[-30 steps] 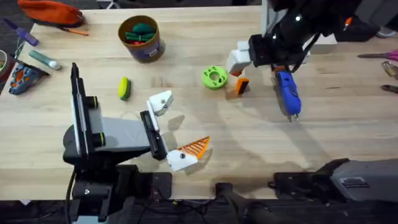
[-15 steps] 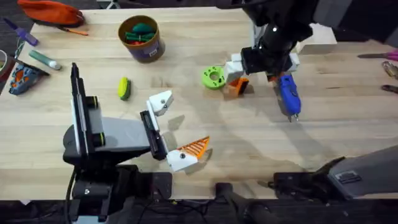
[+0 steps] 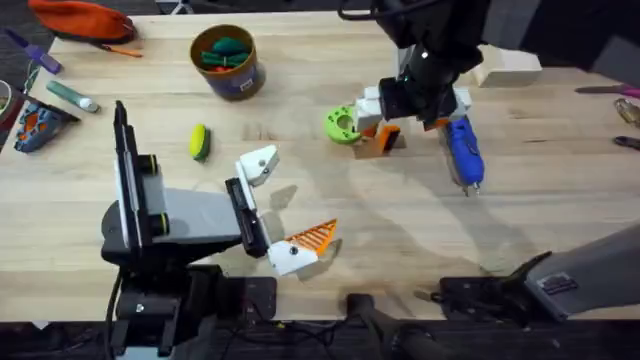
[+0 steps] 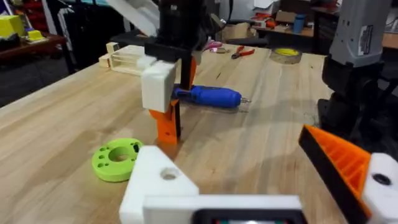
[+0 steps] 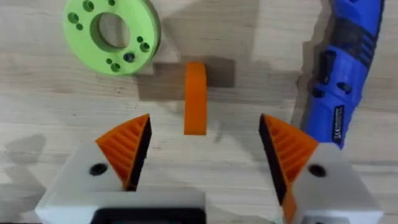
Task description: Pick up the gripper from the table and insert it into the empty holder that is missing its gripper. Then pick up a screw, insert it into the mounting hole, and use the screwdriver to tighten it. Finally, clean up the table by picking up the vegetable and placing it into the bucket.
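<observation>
The orange gripper (image 3: pixel 386 138) stands on edge on the table beside a green disc (image 3: pixel 343 124). My right gripper (image 3: pixel 410 108) hovers over it, open, and in the right wrist view the orange gripper (image 5: pixel 195 98) lies just ahead of the gap of my right gripper (image 5: pixel 205 152). The blue screwdriver (image 3: pixel 462 150) lies just right of it. My left gripper (image 3: pixel 283 205) rests open near the front edge; its white holder (image 3: pixel 258 165) carries no orange pad, and the holder (image 4: pixel 155 186) shows close in the left wrist view. The vegetable (image 3: pixel 200 141) lies below the bucket (image 3: pixel 228 60). The screw sits in a hole of the green disc.
A pale wooden rack (image 3: pixel 508 66) stands behind the right arm. A red pouch (image 3: pixel 80 18) and small items crowd the far left corner. Tools (image 3: pixel 625 100) lie at the right edge. The bucket holds green and red toys.
The right arm has swung left and come down, bringing its open gripper from beside the screwdriver to over the orange gripper. The left arm has not moved.
</observation>
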Tool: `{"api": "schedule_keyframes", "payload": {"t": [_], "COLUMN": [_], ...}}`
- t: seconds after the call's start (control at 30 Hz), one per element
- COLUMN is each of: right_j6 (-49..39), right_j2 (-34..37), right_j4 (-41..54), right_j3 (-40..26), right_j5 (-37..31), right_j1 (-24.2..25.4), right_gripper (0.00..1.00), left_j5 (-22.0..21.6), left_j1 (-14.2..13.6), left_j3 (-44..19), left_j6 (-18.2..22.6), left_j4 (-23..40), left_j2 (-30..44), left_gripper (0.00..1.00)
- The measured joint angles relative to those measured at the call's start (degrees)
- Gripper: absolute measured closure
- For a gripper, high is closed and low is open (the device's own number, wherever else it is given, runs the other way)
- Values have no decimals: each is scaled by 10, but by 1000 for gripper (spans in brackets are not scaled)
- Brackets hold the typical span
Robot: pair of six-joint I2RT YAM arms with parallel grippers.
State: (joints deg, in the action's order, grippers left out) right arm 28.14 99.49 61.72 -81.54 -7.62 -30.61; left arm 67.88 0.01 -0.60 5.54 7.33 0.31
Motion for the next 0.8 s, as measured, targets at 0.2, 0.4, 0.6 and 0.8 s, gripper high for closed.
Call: {"api": "schedule_keyframes", "payload": {"t": [0.2, 0.4, 0.6, 0.8], "right_j6": [2, 2, 2, 2], "right_j2": [26, 28, 28, 28], "right_j4": [-9, -22, -22, -22], "right_j3": [0, 0, 0, 0], "right_j5": [14, 17, 26, 29], "right_j1": [1, 1, 1, 7], "right_gripper": [41, 110, 204, 271], "left_j5": [0, 0, 0, 0], "left_j1": [0, 0, 0, 0], "left_j3": [0, 0, 0, 0], "left_j6": [0, 0, 0, 0], "left_j4": [0, 0, 0, 0], "left_j2": [0, 0, 0, 0], "left_gripper": [14, 14, 14, 13]}}
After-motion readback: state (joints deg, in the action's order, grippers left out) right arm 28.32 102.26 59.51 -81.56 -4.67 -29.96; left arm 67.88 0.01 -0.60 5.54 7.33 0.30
